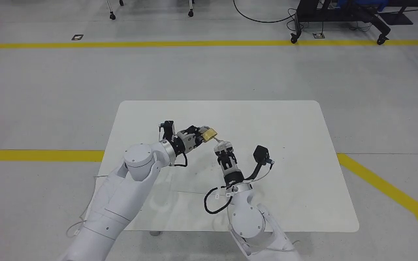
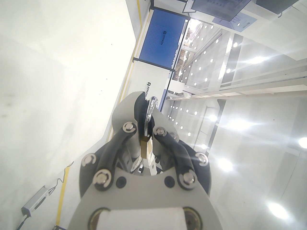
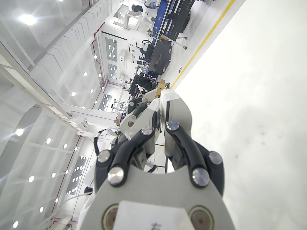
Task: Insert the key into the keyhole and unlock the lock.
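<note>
Bright, even overhead light fills the top view, and the white surface [image 1: 287,130] is lit flat. In both wrist views ceiling lamps [image 2: 257,59] flare into starred streaks, the surface bleaches almost to white, and straight lines bow near the edges.

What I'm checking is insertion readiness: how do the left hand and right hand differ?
The left hand grips the padlock by its shackle; the right hand is shut, pinching a thin key. In the top view the left hand points sideways across the table, while the right hand points away from the robot, at the padlock. Both hang above the table, tips close.
</note>
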{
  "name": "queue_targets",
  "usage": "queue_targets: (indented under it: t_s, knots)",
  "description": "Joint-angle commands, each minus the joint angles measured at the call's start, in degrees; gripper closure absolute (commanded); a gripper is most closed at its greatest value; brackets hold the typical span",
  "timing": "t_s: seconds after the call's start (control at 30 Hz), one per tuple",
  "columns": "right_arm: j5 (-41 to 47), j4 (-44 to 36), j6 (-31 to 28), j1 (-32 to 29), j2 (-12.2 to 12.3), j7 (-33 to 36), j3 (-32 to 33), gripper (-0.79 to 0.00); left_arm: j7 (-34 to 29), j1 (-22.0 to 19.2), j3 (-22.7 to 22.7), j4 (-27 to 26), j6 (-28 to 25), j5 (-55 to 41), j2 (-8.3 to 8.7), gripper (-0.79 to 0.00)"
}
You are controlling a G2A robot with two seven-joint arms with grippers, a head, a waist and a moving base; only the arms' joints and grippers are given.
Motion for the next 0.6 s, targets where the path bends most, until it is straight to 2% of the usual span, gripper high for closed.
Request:
queue_targets:
  t_s: [0.0,0.57]
  knots:
    - [-0.1,0.2,0.1,0.1,-0.1,-0.2,-0.1,0.000,0.0,0.0,0.0,0.0,0.2,0.1,-0.04,0.000]
    - [-0.9,2.0,-1.4,-0.2,-1.2,-1.4,-0.2,0.000,0.3,0.0,-0.1,0.1,0.8,0.9,-0.37,0.000]
